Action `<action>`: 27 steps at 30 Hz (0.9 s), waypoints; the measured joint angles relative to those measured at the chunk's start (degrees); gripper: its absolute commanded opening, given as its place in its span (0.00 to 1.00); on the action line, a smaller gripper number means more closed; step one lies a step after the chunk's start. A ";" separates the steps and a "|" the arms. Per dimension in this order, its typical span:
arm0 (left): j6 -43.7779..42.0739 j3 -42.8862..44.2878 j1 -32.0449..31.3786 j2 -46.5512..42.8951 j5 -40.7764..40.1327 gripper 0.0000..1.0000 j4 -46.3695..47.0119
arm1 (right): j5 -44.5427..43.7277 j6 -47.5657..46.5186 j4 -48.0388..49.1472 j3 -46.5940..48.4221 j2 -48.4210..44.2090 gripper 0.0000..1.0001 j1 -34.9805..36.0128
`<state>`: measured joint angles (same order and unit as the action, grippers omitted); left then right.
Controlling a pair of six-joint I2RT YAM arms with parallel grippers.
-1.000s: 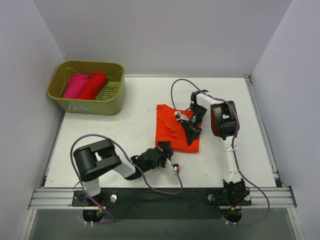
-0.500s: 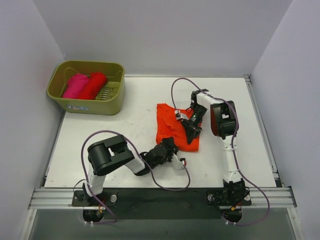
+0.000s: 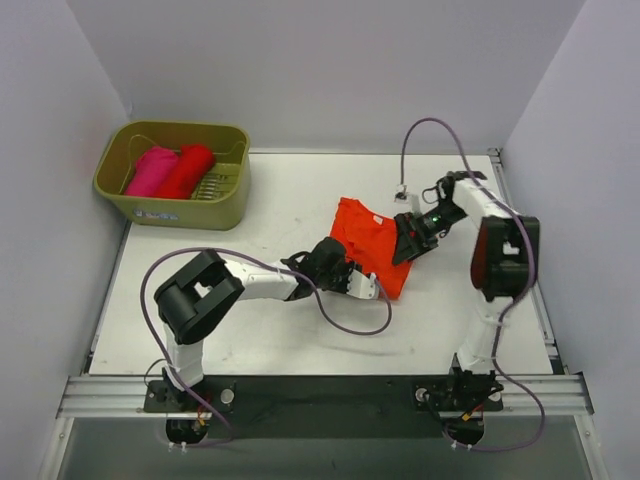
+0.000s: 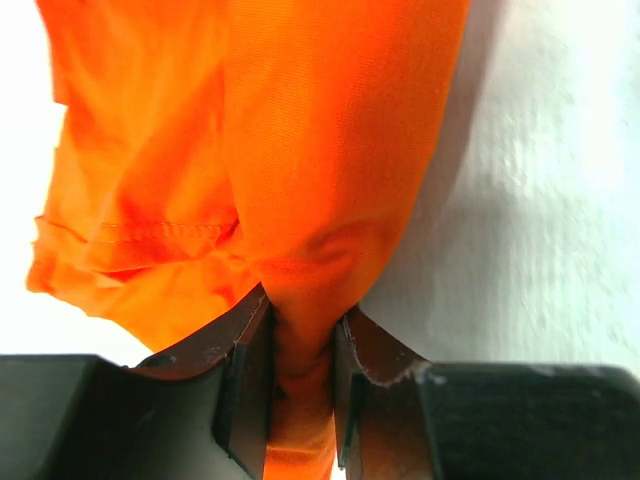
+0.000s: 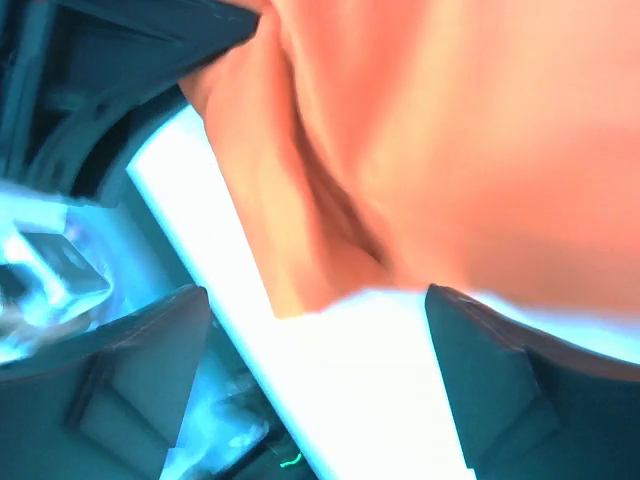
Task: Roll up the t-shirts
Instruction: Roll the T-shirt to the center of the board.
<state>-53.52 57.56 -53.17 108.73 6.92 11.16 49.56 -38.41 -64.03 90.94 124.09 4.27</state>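
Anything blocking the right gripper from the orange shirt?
Nothing visible. The right gripper, jaws open, sits at the right edge of the orange shirt, with no other thing there. The left gripper pinches a fold at its near edge.

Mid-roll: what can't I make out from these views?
Left wrist: left claw pinches orange t-shirt; frame edge cuts off its top.
Top view: that pinch too small.
Right wrist: motion blur; right claw touching cloth unclear.
Top view: basket wall hides red and pink shirts' undersides.
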 measured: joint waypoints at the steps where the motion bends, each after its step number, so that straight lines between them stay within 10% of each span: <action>1: 0.26 0.79 0.48 -0.20 1.09 0.29 -2.12 | 0.35 0.26 3.58 -2.32 -4.63 1.00 -1.75; 11: 3.80 4.90 0.66 -3.32 8.96 0.31 -19.52 | -11.52 4.35 36.83 -39.76 -57.42 1.00 -1.20; 27: -0.76 25.92 4.35 7.58 30.93 0.30 -54.12 | -14.19 -9.01 36.96 -61.94 -96.65 1.00 12.61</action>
<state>-54.28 83.48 -48.82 116.31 37.85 -42.96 35.38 -47.42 -27.07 28.99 27.44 16.88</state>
